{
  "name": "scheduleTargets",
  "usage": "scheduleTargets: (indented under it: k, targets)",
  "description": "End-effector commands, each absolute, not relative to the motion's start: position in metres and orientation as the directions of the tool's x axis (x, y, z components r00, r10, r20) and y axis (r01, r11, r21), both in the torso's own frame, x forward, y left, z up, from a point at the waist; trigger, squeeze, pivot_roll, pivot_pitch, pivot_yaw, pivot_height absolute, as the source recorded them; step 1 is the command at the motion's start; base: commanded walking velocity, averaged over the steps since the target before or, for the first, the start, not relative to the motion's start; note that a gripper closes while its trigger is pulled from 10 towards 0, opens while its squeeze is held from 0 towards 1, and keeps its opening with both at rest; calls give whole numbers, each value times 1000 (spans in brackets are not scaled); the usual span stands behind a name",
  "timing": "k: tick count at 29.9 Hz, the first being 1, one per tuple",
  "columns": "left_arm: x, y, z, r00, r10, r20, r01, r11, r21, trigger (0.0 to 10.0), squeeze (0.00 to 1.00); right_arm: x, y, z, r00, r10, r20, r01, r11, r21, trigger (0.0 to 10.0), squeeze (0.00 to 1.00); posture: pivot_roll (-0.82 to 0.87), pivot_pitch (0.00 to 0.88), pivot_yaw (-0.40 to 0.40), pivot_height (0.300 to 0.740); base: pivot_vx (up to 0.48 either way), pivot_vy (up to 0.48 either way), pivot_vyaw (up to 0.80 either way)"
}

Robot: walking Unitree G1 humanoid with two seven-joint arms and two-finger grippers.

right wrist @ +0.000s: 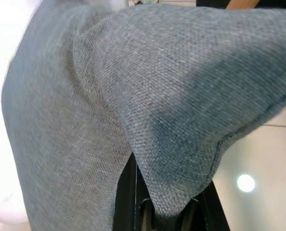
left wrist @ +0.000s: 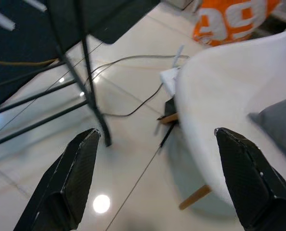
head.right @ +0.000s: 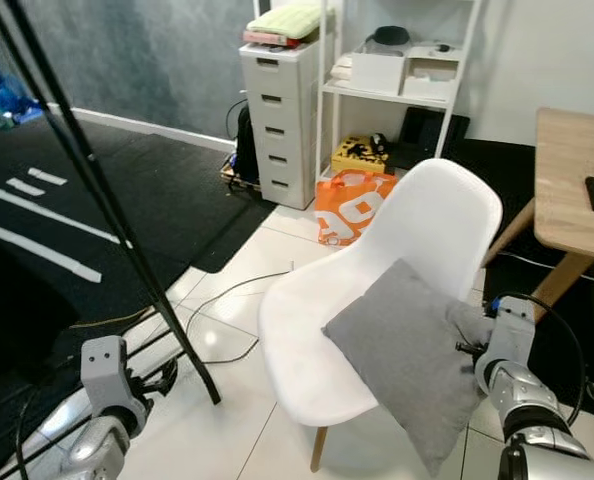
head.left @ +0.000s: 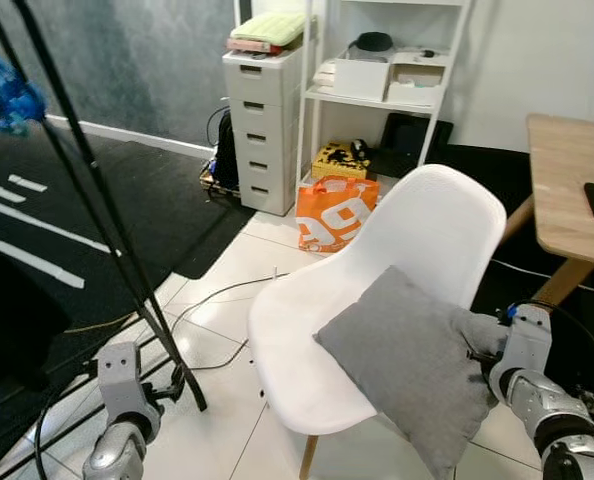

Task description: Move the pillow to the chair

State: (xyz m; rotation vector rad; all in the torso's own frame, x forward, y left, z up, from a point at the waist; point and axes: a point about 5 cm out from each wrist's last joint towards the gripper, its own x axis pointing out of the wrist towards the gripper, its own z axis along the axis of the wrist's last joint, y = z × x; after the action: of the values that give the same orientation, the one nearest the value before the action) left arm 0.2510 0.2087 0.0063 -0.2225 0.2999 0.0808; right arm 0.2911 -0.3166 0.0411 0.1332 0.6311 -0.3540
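A grey pillow (head.left: 417,360) lies tilted on the seat of the white shell chair (head.left: 437,225), its lower corner hanging over the seat's front right edge. My right gripper (right wrist: 167,211) is shut on a corner of the pillow (right wrist: 172,110), with the fabric pinched between its fingers. That arm's wrist (head.left: 522,345) sits just right of the chair, beside the pillow. My left gripper (left wrist: 156,132) is open with nothing between its fingers, high over the tiled floor to the left of the chair (left wrist: 229,96). The left arm (head.left: 122,400) hangs at the lower left.
A black tripod (head.left: 127,260) stands left of the chair, with cables (head.left: 217,300) on the tiles. Behind the chair are an orange bag (head.left: 337,212), a white drawer unit (head.left: 262,130) and a shelf. A wooden table (head.left: 572,190) is at the right.
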Motion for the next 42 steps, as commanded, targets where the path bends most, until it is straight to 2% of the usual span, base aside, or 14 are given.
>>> scheduleTargets:
  k: [1,24,33,42]
  targets:
    - [246,214,4,947,60,-316,-127,973,-194,10000,0,293,-320,46,760,-302,-575,381,924,20,10000,0,-224,0,25,740,0,0,-694]
    - [245,215,6,949,67,-307,-131,972,-193,10000,0,298,-319,51,780,-304,-548,379,925,26,10000,0,-214,0,22,740,0,0,-696]
    - [244,215,5,949,47,-313,-106,979,-176,10000,0,301,-319,55,795,-304,-526,379,925,38,10000,0,-212,0,20,740,0,0,0]
    - [243,210,6,952,25,-306,-82,981,-175,10000,0,305,-314,57,813,-274,-514,352,934,60,10000,0,-212,0,23,740,305,0,0]
